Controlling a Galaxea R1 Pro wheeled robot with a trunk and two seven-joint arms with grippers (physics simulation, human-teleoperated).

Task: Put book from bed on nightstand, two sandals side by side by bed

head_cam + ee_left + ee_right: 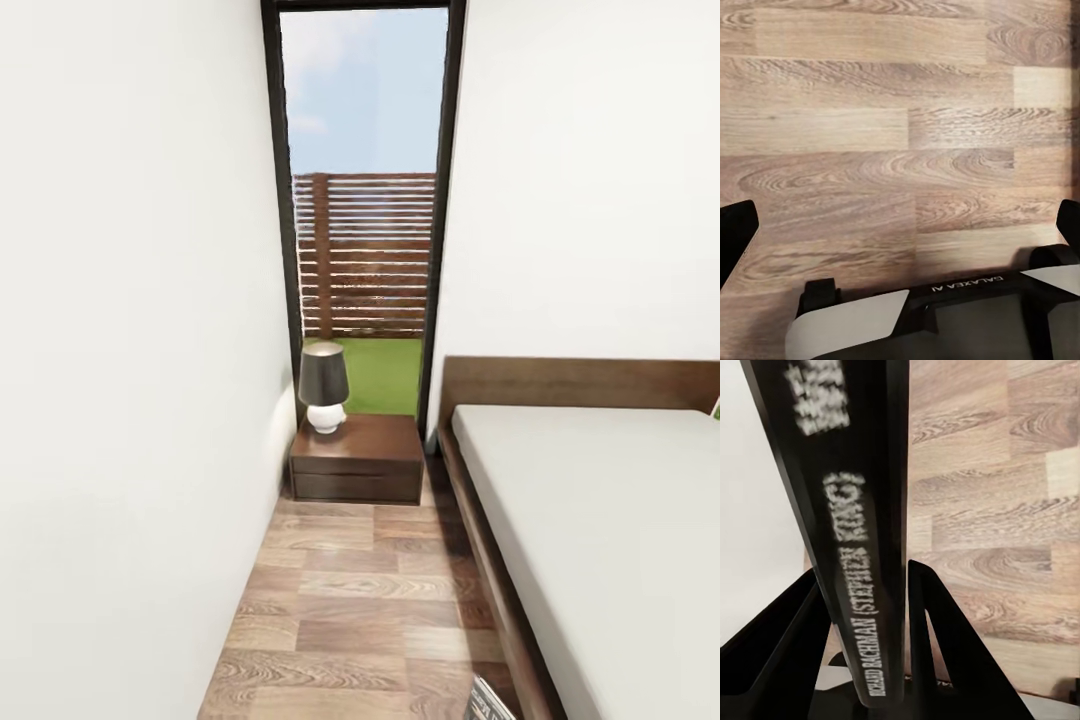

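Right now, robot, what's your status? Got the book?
Right gripper shut on book. Left gripper open over floor. Nightstand ahead beside bed; lamp on its left side, rest of top free.

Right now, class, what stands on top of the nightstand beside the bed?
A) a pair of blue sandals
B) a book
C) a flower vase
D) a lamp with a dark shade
D: a lamp with a dark shade and white base stands on the nightstand.
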